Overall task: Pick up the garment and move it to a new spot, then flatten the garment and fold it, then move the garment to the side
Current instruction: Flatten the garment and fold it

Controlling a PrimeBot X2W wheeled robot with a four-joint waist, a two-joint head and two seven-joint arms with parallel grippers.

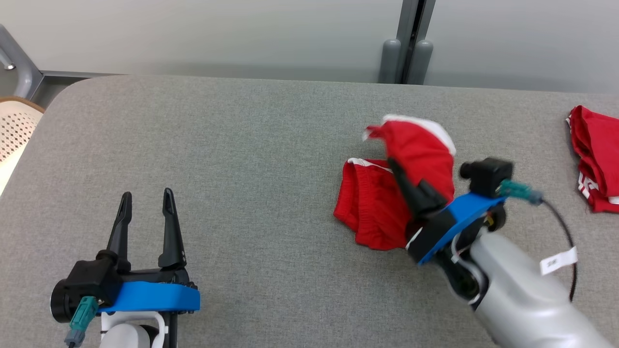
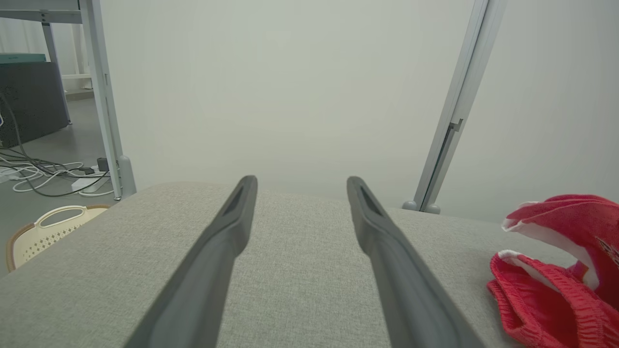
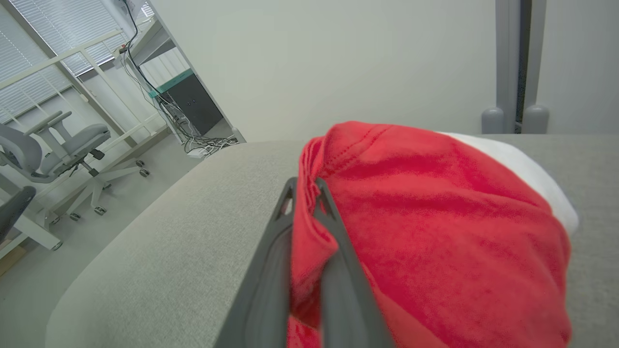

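Where the right end effector (image 1: 392, 166) is clamped: on a fold of the red garment (image 1: 375, 208), its two dark fingers closed tight with cloth pinched between them.
Garment: on the grey desk (image 1: 242, 159), directly at and under the right end effector's fingers. One part is raised and bunched over the fingertips with its white lining showing. The rest, with a ribbed waistband and white trim, lies on the desk just to the left of the fingers.
Right wrist view: red cloth wraps both fingertips and spreads to the right of the fingers.
Left end effector (image 1: 147, 194): fingers spread wide apart with bare desk showing between them, gripping nothing. It is well apart from the garment, which lies off to its right.
Second red garment (image 1: 597, 154): on the desk to the right of the right end effector, well apart from the gripped one.
Basket (image 1: 14, 125): pale and perforated, beside the desk's corner, to the left of the left end effector.
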